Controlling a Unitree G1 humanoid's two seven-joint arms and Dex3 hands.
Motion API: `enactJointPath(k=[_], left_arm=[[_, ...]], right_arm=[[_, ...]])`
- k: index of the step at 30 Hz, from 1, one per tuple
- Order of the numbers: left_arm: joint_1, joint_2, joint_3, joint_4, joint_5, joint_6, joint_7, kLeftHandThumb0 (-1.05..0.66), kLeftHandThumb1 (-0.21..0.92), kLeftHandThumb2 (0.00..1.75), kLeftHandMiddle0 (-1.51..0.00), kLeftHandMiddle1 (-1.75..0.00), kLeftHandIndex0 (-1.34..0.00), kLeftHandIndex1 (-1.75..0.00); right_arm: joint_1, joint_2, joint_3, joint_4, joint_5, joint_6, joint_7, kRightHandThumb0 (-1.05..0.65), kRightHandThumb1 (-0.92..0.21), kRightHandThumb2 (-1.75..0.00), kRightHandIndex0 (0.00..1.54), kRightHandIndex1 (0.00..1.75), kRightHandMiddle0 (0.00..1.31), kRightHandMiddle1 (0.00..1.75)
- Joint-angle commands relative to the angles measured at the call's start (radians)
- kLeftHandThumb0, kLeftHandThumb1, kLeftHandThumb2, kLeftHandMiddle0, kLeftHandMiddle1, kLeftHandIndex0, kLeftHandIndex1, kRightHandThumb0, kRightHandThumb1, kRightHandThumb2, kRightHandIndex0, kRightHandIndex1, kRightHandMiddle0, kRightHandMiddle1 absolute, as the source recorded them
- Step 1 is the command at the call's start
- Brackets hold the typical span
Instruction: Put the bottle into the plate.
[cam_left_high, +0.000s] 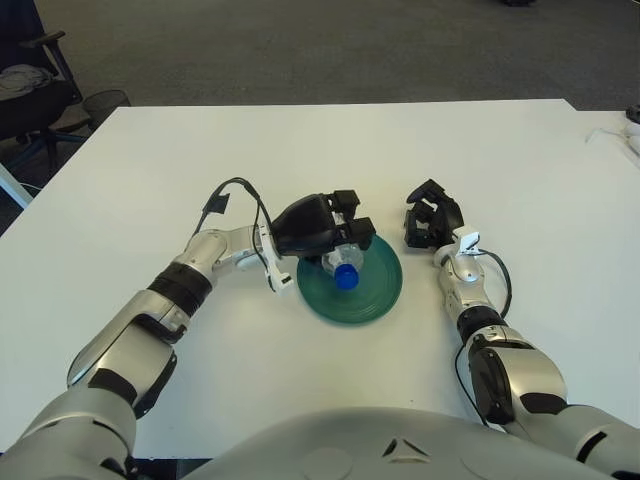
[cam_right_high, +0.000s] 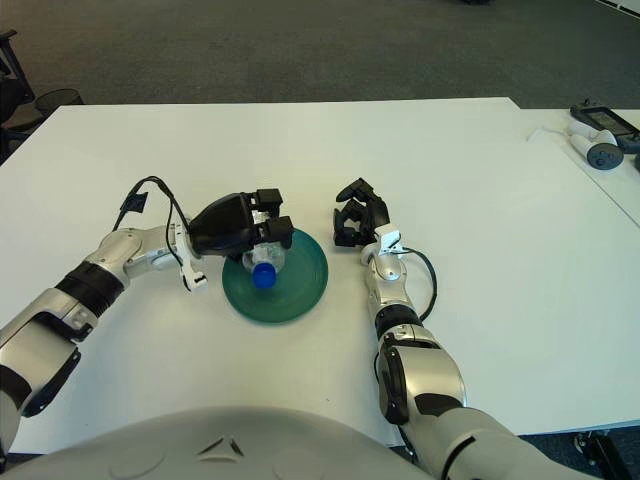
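Note:
A clear plastic bottle (cam_left_high: 340, 266) with a blue cap lies on its side over the dark green plate (cam_left_high: 372, 295) in the middle of the white table, cap pointing toward me. My left hand (cam_left_high: 325, 228) covers the bottle's far end from the plate's upper left, its black fingers curled around the bottle body. My right hand (cam_left_high: 430, 219) shows just right of the plate with its fingers curled and nothing in them.
The white table (cam_left_high: 150, 160) spreads wide around the plate. White controllers (cam_right_high: 598, 140) lie at the far right edge. A black office chair (cam_left_high: 25, 85) and a mesh bin (cam_left_high: 105, 100) stand beyond the table's far left corner.

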Motion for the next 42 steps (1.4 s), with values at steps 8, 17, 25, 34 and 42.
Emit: enactJointPath(k=[8,17,25,34,42], left_arm=[[-0.031,0.004,-0.032,0.039,0.034,-0.007,0.09,0.0,0.24,1.39,-0.65,-1.74,-0.49,-1.68],[-0.061,0.009,-0.061,0.072,0.022,-0.044,0.031,-0.21,0.73,0.75,-0.31,-1.74,-0.31,-1.64],[-0.099,0.03,-0.097,0.089,0.082,-0.055,0.069,-0.81,0.91,0.88,-0.07,-0.71,-0.03,-0.91],[-0.101,0.064,-0.099,0.035,0.139,-0.042,0.132,-0.97,0.92,1.01,-0.01,-0.17,0.0,-0.25],[-0.13,0.076,-0.124,0.038,0.196,-0.029,0.2,-1.02,0.92,1.04,0.0,-0.01,0.0,-0.07]], right_arm=[[0.24,0.063,0.009,0.203,0.003,0.202,0.021,-0.01,-0.21,-1.39,0.7,1.75,0.56,1.56],[0.238,0.072,0.007,0.203,0.004,0.196,0.004,-0.01,-0.2,-1.4,0.72,1.75,0.57,1.54],[0.241,0.065,0.011,0.214,-0.002,0.212,0.016,-0.01,-0.24,-1.4,0.57,1.75,0.54,1.72],[0.242,0.068,-0.004,0.206,0.023,0.208,0.079,-0.01,-0.16,-1.5,0.61,1.75,0.61,1.74],[0.241,0.072,-0.005,0.199,0.016,0.204,0.075,-0.01,-0.13,-1.52,0.63,1.75,0.63,1.73]])
